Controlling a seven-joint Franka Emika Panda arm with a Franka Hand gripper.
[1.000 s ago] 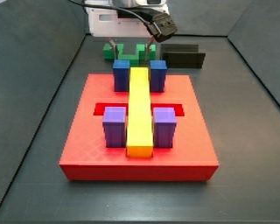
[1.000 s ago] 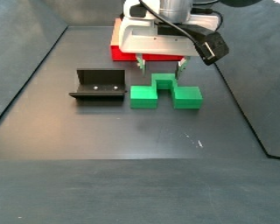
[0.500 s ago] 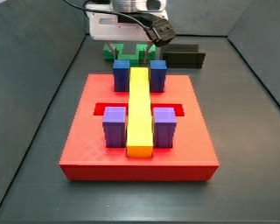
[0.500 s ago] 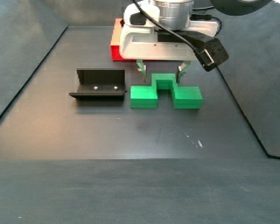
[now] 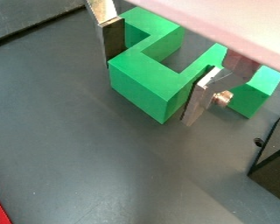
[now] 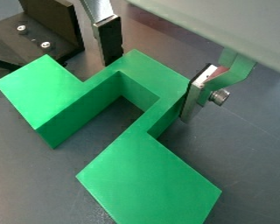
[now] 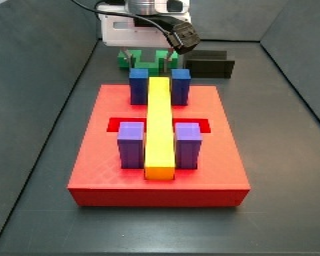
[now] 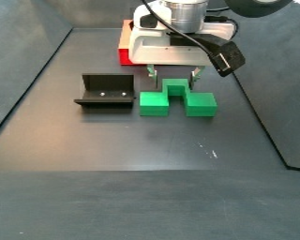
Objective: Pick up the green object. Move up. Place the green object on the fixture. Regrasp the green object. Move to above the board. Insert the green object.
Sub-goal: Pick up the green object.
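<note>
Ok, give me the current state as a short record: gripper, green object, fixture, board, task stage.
gripper: low over the floor, its fingers on either side of the green object's middle bar; whether the pads press on it cannot be told
green object: lying on the dark floor, not lifted
fixture: beside the green object, apart from it, with nothing on it
board: red, with blue and purple pegs and a yellow bar along its middle
task stage: pick-up, the green object not yet raised

Brushed silver metal plates of the claw [image 6: 149, 70] flank the smooth, matt plastic green object [image 6: 101, 131], beside the matt black fixture [image 8: 105, 92] on a dark, faintly sheened bench [image 8: 140, 150].
</note>
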